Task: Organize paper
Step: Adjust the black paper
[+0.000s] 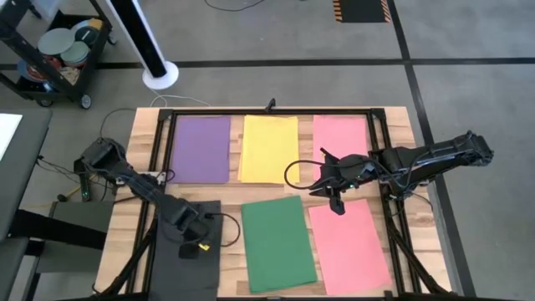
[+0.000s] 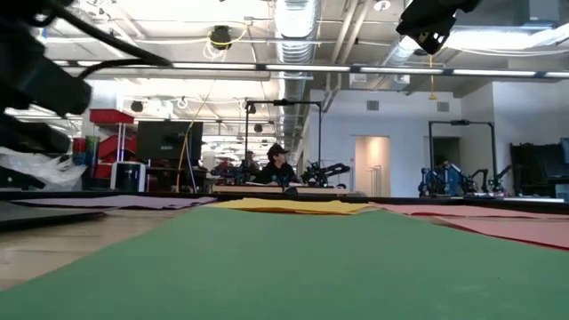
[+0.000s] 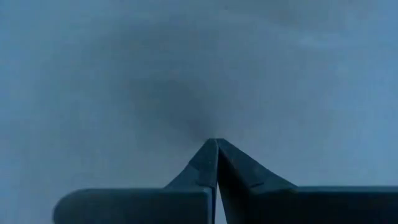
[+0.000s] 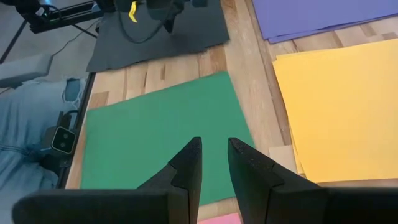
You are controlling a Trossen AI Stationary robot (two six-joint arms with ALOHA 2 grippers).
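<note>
Six sheets lie flat on the wooden table: purple paper [image 1: 201, 149], yellow paper [image 1: 269, 149] and pink paper [image 1: 340, 140] along the far side. Black paper [image 1: 185, 259], green paper [image 1: 277, 242] and a second pink sheet [image 1: 349, 247] lie along the near side. My left gripper [image 1: 197, 235] is shut, with its tips down on the black paper [image 3: 124, 74]. My right gripper [image 4: 214, 146] is open and hovers above the table near the green paper [image 4: 161, 130], between the two pink sheets [image 1: 334, 203]. It touches nothing. My left gripper meets the black paper's far half [image 3: 214, 134] with the tips of its shut fingers, coming from above and pointing down. The sheet lies flat on the table under them.
A dark metal frame [image 1: 159, 142] runs around the work area, and cables [image 1: 292, 171] trail over the table. A person's leg in jeans [image 4: 31, 124] shows at the table's near edge. A cart with plates [image 1: 58, 50] stands beyond the far left corner.
</note>
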